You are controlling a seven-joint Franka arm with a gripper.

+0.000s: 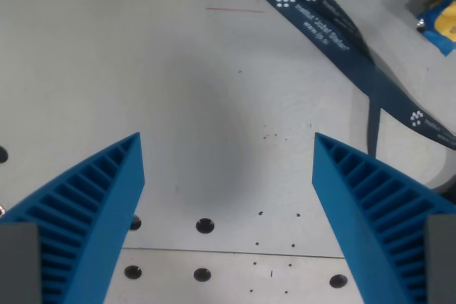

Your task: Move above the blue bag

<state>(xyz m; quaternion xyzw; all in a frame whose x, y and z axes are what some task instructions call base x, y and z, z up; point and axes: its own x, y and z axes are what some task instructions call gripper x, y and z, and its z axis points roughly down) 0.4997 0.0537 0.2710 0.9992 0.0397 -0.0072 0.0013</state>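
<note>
While your claw (228, 169) hangs wide open and empty over bare counter (107, 69), the blue bag (443, 21) peeks in upper right, beyond the lanyard (335, 33).

Gripper (228, 140) with blue ribbed fingers (92, 204) spread apart above a grey table (142, 69); a dark printed strap (335, 33) crosses upper right.

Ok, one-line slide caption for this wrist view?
Open gripper above bare table; dark lanyard and blue bag's corner at upper right.
</note>
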